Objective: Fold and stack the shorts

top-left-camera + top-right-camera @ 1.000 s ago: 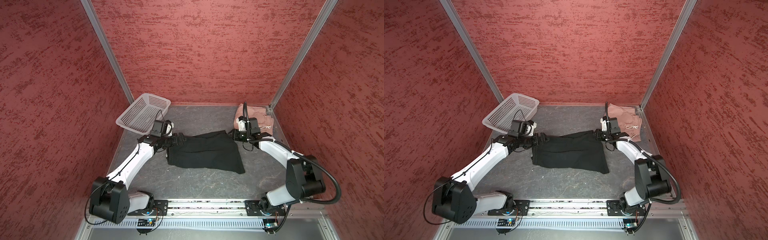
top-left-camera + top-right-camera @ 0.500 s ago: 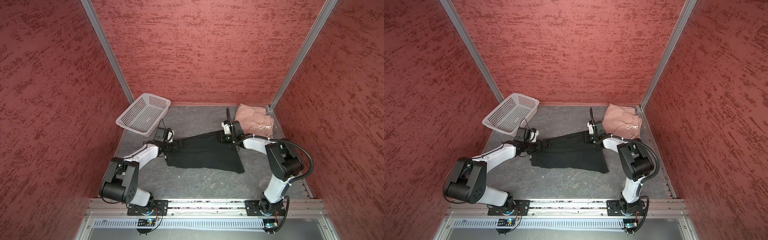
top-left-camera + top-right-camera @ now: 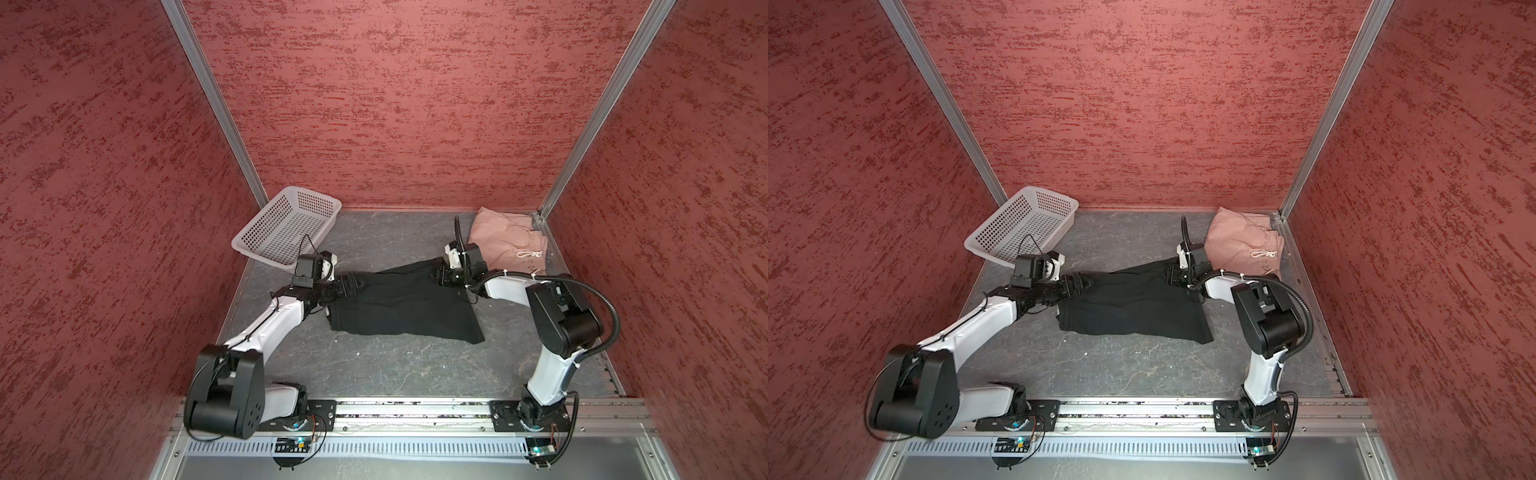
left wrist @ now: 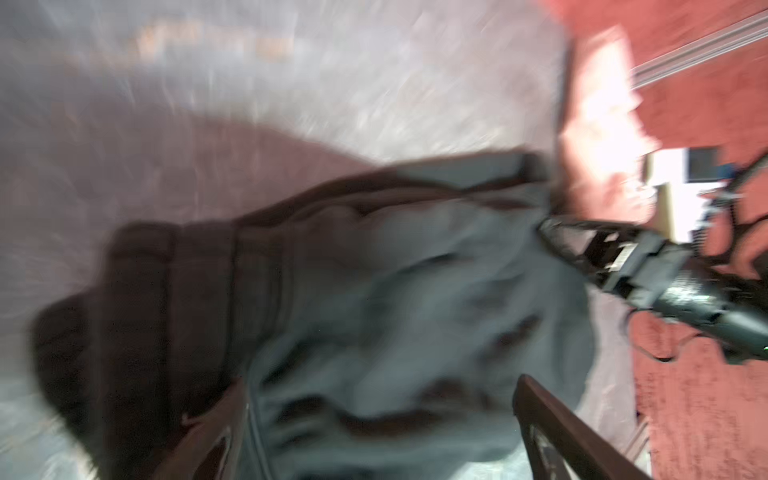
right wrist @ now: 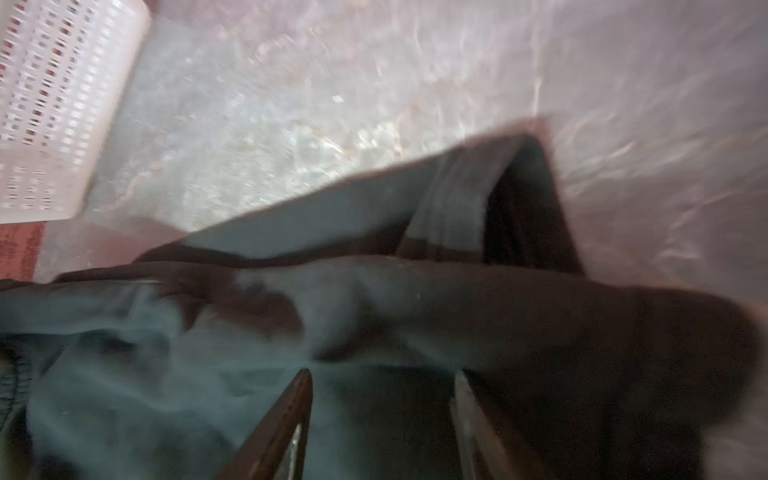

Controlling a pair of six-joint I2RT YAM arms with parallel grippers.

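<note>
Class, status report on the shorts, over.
Left gripper open at left edge of black shorts. Right gripper at their far right corner, grip unclear. Pink shorts back right. Basket back left, not obstructing.

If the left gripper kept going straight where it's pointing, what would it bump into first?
Probably the black shorts: the left gripper sits at their edge, pointing across them toward the right gripper. The wrist view is too blurry to tell whether it touches them.

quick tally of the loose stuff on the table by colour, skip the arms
black shorts: 1
pink shorts: 1
white basket: 1
total: 3
</note>
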